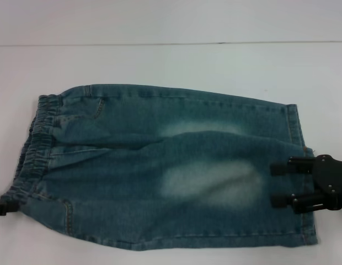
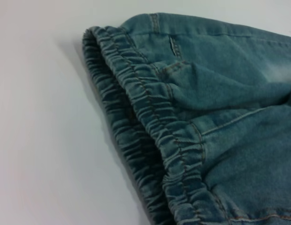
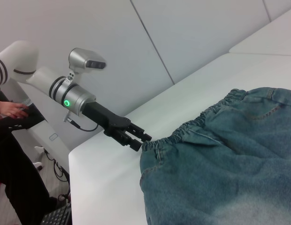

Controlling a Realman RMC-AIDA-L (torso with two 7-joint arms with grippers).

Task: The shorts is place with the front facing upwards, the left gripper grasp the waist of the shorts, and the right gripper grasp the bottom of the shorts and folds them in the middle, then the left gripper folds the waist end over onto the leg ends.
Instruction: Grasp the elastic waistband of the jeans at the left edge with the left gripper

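Observation:
The blue denim shorts (image 1: 160,165) lie flat on the white table (image 1: 160,61), unfolded, with the elastic waist (image 1: 36,143) to the left and the leg ends (image 1: 295,127) to the right. My right gripper (image 1: 277,185) is open, its two black fingers spread over the near part of the leg hem. My left gripper (image 1: 1,207) shows only at the picture's left edge, by the near corner of the waist. In the right wrist view the left gripper (image 3: 141,139) touches that waist corner (image 3: 150,144). The left wrist view shows the gathered waistband (image 2: 150,117) lying on the table.
The table's left edge (image 3: 89,154) drops off just behind the left arm (image 3: 75,98). A person (image 3: 9,112) stands beyond that edge, with cables on the floor below. White tabletop runs behind the shorts to the back wall.

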